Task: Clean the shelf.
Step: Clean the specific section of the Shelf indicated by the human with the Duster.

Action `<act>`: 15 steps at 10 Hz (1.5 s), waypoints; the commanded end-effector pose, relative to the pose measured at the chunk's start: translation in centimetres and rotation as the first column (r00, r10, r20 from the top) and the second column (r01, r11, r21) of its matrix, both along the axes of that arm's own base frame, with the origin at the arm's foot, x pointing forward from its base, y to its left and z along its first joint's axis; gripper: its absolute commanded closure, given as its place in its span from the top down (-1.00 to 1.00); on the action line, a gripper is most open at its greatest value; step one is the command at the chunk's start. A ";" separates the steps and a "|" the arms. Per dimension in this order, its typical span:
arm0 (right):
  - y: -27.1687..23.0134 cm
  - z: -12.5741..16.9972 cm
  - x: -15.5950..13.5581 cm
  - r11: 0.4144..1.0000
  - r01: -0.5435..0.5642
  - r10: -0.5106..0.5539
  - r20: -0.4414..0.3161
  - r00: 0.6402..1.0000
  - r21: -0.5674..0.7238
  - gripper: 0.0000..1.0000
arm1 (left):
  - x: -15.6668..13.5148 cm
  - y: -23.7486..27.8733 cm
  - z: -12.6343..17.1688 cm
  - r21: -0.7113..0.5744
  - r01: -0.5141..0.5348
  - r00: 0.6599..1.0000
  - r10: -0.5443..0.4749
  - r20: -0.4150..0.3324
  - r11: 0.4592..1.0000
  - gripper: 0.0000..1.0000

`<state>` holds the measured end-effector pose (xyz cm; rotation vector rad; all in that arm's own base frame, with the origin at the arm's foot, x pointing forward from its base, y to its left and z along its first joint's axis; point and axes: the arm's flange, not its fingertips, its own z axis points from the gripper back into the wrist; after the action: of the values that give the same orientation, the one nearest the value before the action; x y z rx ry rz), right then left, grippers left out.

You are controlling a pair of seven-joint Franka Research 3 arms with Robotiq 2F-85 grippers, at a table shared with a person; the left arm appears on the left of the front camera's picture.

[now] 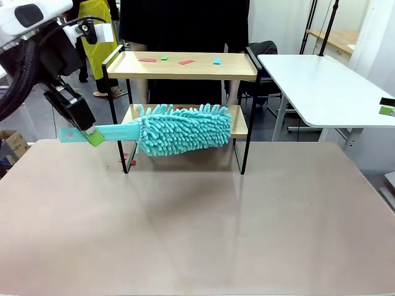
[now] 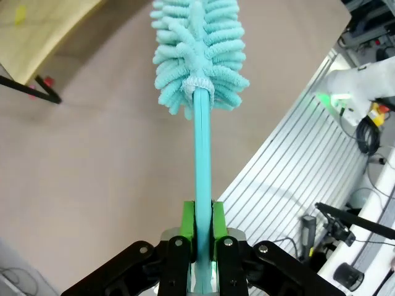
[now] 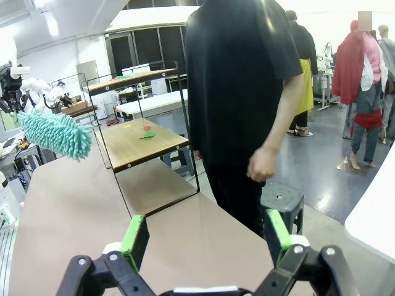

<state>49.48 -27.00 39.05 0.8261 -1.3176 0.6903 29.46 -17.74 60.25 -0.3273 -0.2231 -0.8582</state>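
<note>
Far middle of the brown table (image 1: 197, 216): the shelf (image 1: 237, 68), upright on its four black legs, long axis left to right across the front view, open long side toward the robot. On its upper board, four paper scraps (image 1: 186, 61) in red, green and teal. On the lower board, from the right wrist, a red and a green bit (image 3: 147, 132).

Clamped tight on the flat handle of a teal chenille duster (image 1: 182, 129): the left gripper (image 1: 94, 135), green pads pressed against both faces of the handle. Duster near level, handle to the robot's left, fluffy head pointing right, lying along the shelf's length at lower-board height. Touching the board or not: cannot tell.

Spread wide, nothing between the pads, facing the shelf's short end: the right gripper (image 3: 207, 239). Behind the shelf, a person (image 3: 241, 92) in black, one hand (image 3: 262, 165) loosely curled.
</note>
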 end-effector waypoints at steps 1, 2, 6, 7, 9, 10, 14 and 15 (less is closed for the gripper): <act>0.2 0.3 0.1 1.000 -0.002 0.002 0.004 1.000 -0.004 1.00 | -0.1 -0.2 0.2 -0.008 0.000 1.000 0.001 0.009 1.000 -0.74; 0.2 0.3 0.1 1.000 -0.002 0.002 0.004 1.000 -0.004 1.00 | 0.9 -0.9 0.2 -0.062 -0.155 0.987 0.151 -0.057 0.986 -0.74; 0.2 0.3 0.1 1.000 -0.002 0.002 0.004 1.000 -0.004 1.00 | 2.5 -5.2 -3.0 -0.183 -0.204 0.978 0.194 -0.074 0.962 -0.74; 0.2 0.3 0.1 1.000 -0.002 0.002 0.004 1.000 -0.004 1.00 | 2.9 -5.7 -3.4 -0.214 -0.229 0.973 0.219 -0.069 0.950 -0.74; 0.2 0.3 0.1 1.000 -0.002 0.002 0.004 1.000 -0.004 1.00 | 3.4 -8.6 -4.5 -0.248 -0.341 0.939 0.339 -0.050 0.907 -0.74; 0.2 0.3 0.1 1.000 -0.002 0.002 0.004 1.000 -0.004 1.00 | 3.7 -10.9 -5.0 -0.268 -0.355 0.934 0.355 -0.050 0.896 -0.74; 0.2 0.3 0.1 1.000 -0.002 0.002 0.004 1.000 -0.004 1.00 | 5.7 -17.8 -6.2 -0.220 -0.507 0.857 0.516 -0.020 0.834 -0.74; 0.2 0.3 0.1 1.000 -0.002 0.002 0.004 1.000 -0.004 1.00 | 5.9 -18.7 -6.2 -0.228 -0.537 0.837 0.547 -0.019 0.812 -0.74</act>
<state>49.49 -26.99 39.06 0.8262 -1.3177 0.6907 34.71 -35.45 53.12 -0.4678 -0.4098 -0.3314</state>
